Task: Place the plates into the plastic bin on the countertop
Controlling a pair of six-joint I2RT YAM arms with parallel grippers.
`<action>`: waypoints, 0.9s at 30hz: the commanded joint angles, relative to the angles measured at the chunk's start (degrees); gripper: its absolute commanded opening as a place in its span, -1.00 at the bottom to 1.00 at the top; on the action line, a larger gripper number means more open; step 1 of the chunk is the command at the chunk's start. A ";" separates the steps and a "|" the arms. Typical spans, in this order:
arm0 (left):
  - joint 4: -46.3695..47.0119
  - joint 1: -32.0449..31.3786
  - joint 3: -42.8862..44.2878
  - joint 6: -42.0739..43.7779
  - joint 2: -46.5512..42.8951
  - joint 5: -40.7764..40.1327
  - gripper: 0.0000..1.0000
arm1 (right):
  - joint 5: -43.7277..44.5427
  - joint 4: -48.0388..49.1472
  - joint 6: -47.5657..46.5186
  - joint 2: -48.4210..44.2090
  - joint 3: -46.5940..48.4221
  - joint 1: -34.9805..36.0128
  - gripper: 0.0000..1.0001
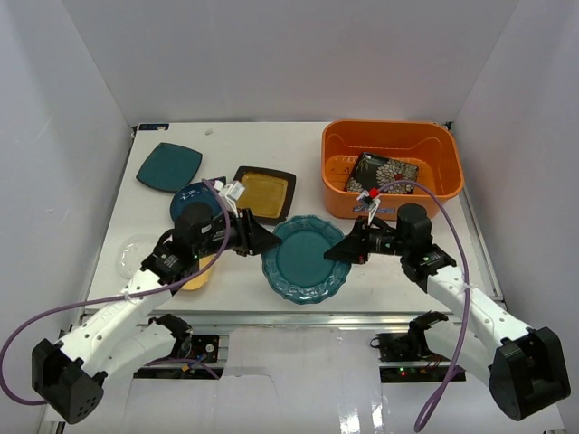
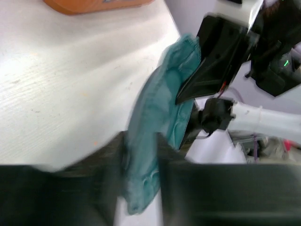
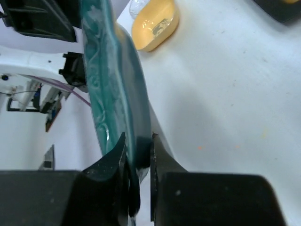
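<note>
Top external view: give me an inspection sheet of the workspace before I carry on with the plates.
Surface: white countertop, plates spread across it.
Job's things: orange plastic bin far right, black floral plate inside. Round scalloped teal plate at centre, between both grippers. Dark teal square plate, small blue plate, amber square plate, small yellow plate and clear plate lie outside the bin.
Clutter: nothing seen.
Grippers: right gripper shut on the scalloped plate's rim. Left gripper astride the opposite rim, grip unclear through blur.
Cables: left purple cable and right purple cable loop from the arms.
Surroundings: white walls on three sides.
</note>
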 commanded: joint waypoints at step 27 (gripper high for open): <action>6.39 0.22 -4.26 -9.35 10.52 -45.39 0.94 | 40.93 -7.01 -1.57 21.09 32.28 -25.52 -0.85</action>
